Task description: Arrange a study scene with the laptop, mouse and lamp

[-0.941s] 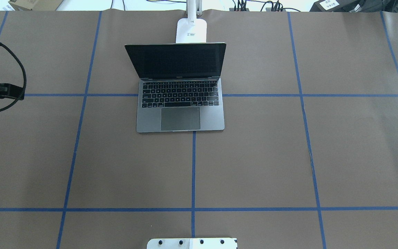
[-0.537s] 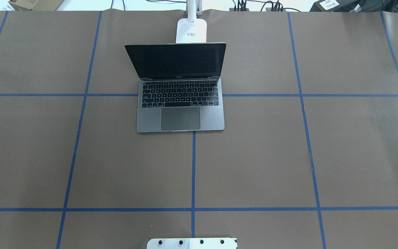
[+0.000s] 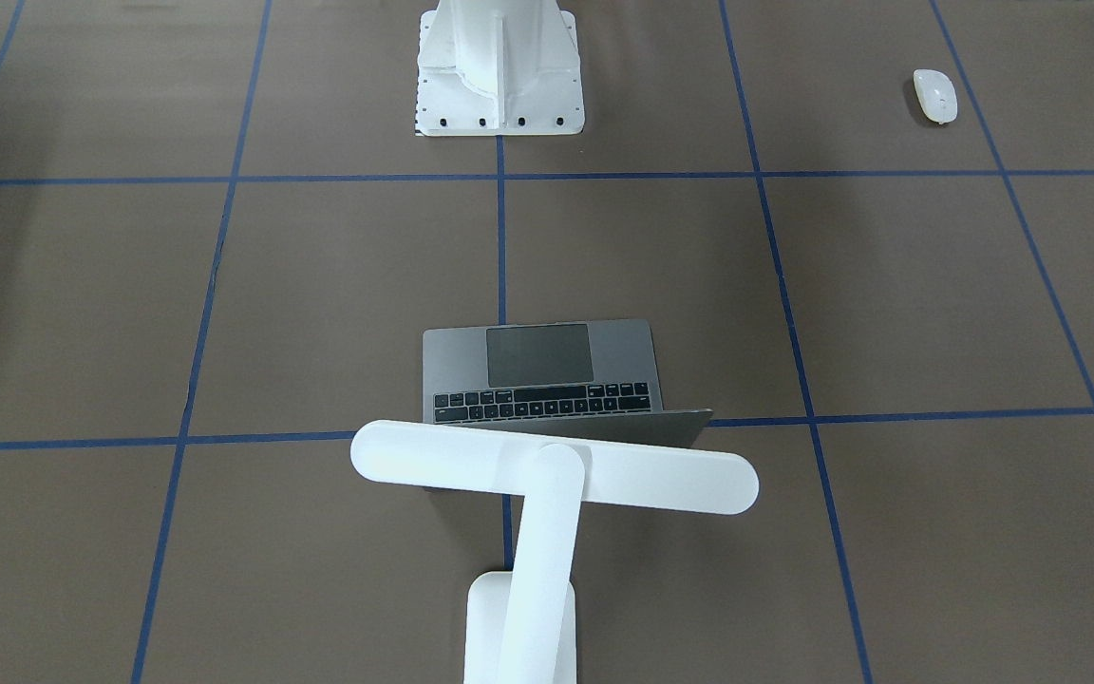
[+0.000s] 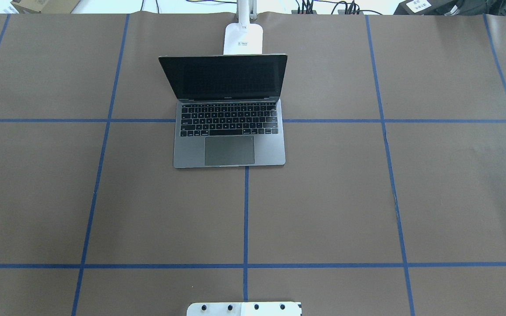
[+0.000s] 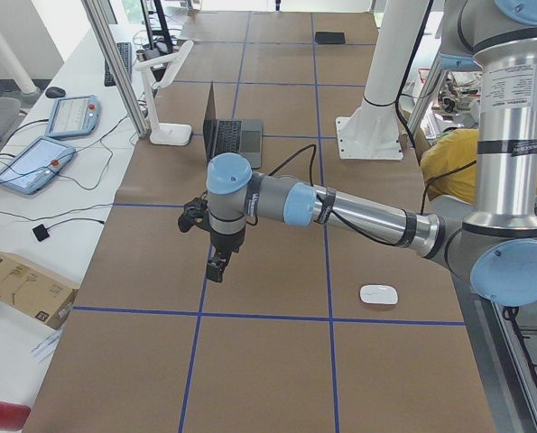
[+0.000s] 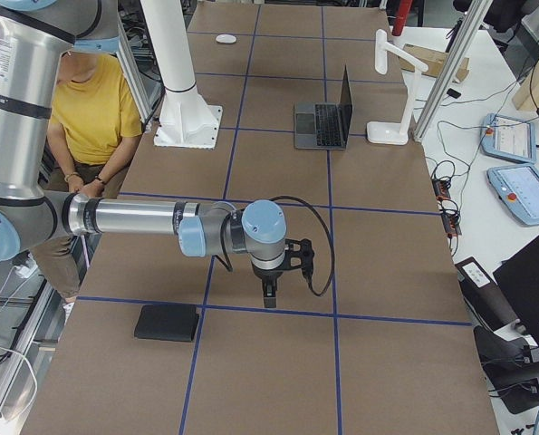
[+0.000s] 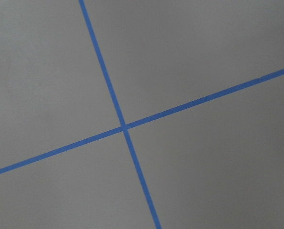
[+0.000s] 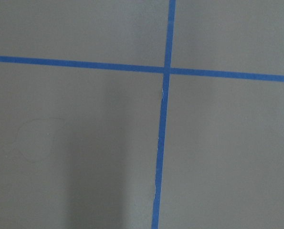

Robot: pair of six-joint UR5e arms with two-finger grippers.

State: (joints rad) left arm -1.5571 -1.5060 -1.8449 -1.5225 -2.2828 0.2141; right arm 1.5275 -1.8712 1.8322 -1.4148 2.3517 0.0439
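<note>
left hand [image 5: 216,269] gone from your overhead view | it and right hand [image 6: 269,295]: apart or together, cannot tell | slim grey metal laptop [image 4: 229,131] open, white flat-bar lamp [image 3: 547,475] behind | small white oval mouse [image 3: 934,95] unplaced, likely next

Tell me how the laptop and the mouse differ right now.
The laptop is grey with black keys; the mouse is plain white. The laptop is far larger than the mouse. The laptop stands open by the lamp at mid-table; the mouse lies alone toward the robot's left. Both rest on the brown table.
</note>
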